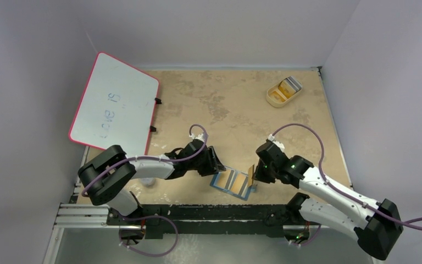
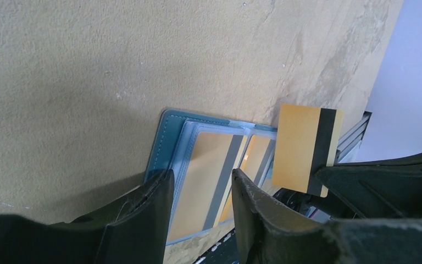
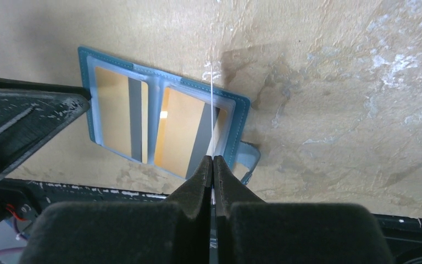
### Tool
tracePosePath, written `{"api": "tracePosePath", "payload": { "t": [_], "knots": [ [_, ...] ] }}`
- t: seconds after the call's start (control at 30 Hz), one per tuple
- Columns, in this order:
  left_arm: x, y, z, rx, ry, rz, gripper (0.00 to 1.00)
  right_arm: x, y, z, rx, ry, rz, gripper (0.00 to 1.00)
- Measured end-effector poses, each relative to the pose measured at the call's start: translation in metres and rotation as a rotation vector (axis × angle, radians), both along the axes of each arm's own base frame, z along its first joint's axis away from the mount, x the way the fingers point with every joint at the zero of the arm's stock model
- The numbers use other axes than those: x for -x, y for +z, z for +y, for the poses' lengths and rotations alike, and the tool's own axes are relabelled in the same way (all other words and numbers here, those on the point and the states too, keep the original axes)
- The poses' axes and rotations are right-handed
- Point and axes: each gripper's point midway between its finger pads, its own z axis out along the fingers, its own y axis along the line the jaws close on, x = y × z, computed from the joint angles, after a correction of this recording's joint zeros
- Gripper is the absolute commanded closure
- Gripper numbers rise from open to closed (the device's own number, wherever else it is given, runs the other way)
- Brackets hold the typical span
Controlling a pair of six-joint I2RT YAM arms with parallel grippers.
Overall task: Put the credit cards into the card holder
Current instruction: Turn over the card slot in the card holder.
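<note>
The right pincer (image 3: pixel 212 160) is pressed together on a thin orange-yellow plastic card with a dark stripe (image 2: pixel 306 148), holding it upright on edge. The open teal-blue bifold card holder (image 3: pixel 153 124) lies flat on the tan table (image 1: pixel 225 104) just below and ahead of that pincer's tips, clear pockets facing up. Two more orange striped cards (image 3: pixel 116 113) sit behind the plastic, one in each pocket that shows.

I judge the step in hand to be inserting the held card. Its lower edge hangs over the pocket nearest the right pincer, but I cannot tell whether it touches the plastic. The next move calls for tipping the card toward flat, finding a pocket mouth, which I cannot make out, and sliding it in while the card holder is kept from skidding.

To the right pincer's left, the left pincer (image 2: pixel 201 176) stands spread, its fingers low over the other half of the card holder. I cannot tell whether it presses down. Those fingers and the filled pockets are what crowd the approach.

Far ahead of the right pincer, well apart, a beige oval tray (image 1: pixel 275 99) holds further cards (image 1: pixel 289 85). A pink-rimmed whiteboard (image 1: pixel 115 104) lies far beyond the left pincer, out of the way.
</note>
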Motion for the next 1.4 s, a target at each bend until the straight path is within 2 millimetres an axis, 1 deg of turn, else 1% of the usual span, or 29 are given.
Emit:
{"api": "tracePosePath", "payload": {
  "t": [0.13, 0.33, 0.57, 0.8, 0.9, 1.0, 1.1, 1.3, 1.4],
  "knots": [
    [0.001, 0.0, -0.001, 0.004, -0.003, 0.003, 0.57, -0.004, 0.002, 0.001, -0.026, -0.021, -0.035, 1.0],
    [0.003, 0.007, -0.009, 0.066, -0.018, 0.01, 0.58, 0.001, -0.007, -0.004, -0.043, -0.042, -0.041, 1.0],
    [0.011, 0.009, -0.021, 0.155, -0.043, 0.044, 0.62, -0.009, -0.01, 0.004, -0.064, -0.05, -0.064, 1.0],
    [0.013, 0.027, -0.033, 0.245, -0.063, 0.036, 0.68, -0.013, -0.01, 0.008, -0.085, -0.05, -0.084, 1.0],
    [0.013, 0.03, -0.035, 0.256, -0.067, 0.03, 0.71, -0.014, -0.009, 0.009, -0.088, -0.05, -0.087, 1.0],
    [0.013, 0.029, -0.036, 0.259, -0.07, 0.029, 0.71, -0.014, -0.009, 0.01, -0.091, -0.05, -0.091, 1.0],
    [0.015, 0.024, -0.036, 0.246, -0.072, 0.036, 0.71, -0.015, -0.009, 0.01, -0.093, -0.05, -0.093, 1.0],
    [0.019, 0.012, -0.034, 0.187, -0.079, 0.051, 0.63, -0.014, -0.006, 0.009, -0.101, -0.05, -0.102, 1.0],
    [0.021, 0.009, -0.036, 0.159, -0.09, 0.044, 0.61, -0.014, -0.005, 0.009, -0.104, -0.051, -0.105, 1.0]
  ]
}}
